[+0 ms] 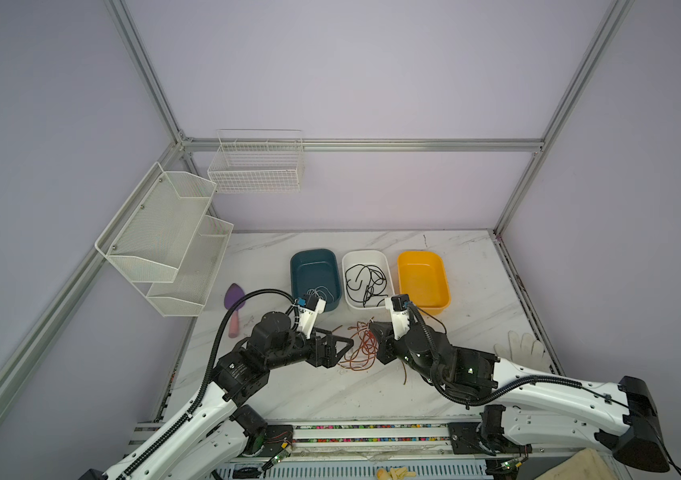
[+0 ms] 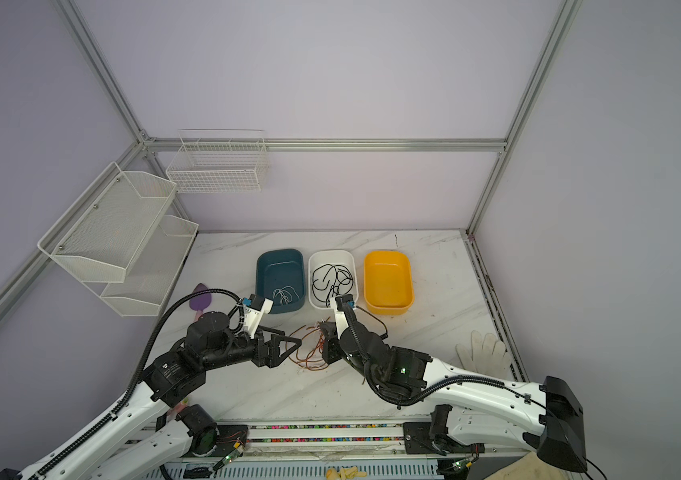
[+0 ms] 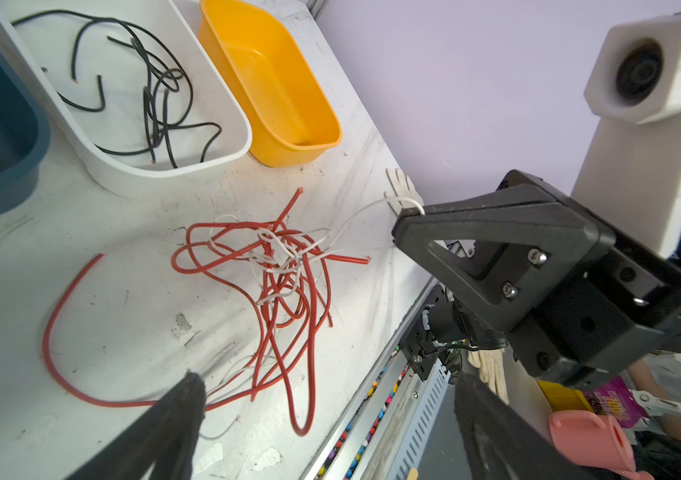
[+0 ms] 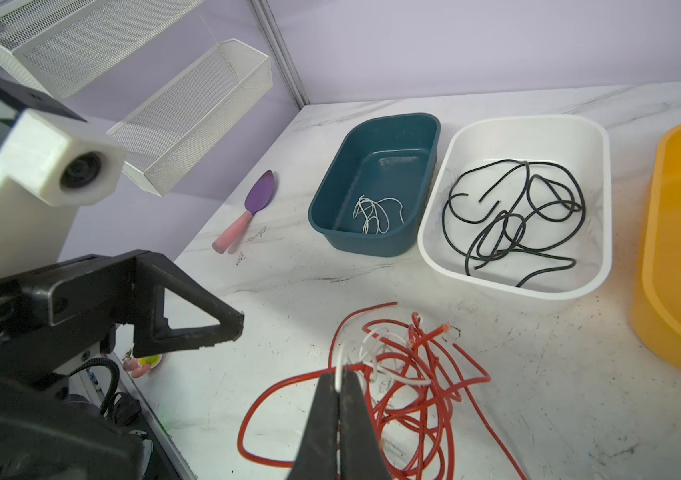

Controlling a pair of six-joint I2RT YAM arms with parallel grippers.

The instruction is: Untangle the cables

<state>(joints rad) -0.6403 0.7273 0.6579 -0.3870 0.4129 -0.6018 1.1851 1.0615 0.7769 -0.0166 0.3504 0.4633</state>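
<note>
Nearest: right end effector [image 4: 340, 374], tips together, pinching a white cable [image 3: 278, 245] at the knot's right side, likely to draw it out of the red cable [image 4: 417, 399]. The left end effector [image 3: 330, 380] hangs just left of the pile, tips apart, holding nothing; probably placed to pin the red.

Tangle lies mid-surface, nearer than three tubs: blue tub [image 1: 313, 266] holds another white strand [image 4: 376, 212], white tub [image 1: 367, 252] the black cable [image 4: 513, 216], yellow tub [image 1: 424, 278] bare. Sorting by colour, I judge.

Marbled surface [image 1: 475, 299], scuffed. Lilac walls; mesh shelves [image 1: 164, 232] far left, trowel [image 1: 234, 299] left, glove [image 1: 523, 347] right.
</note>
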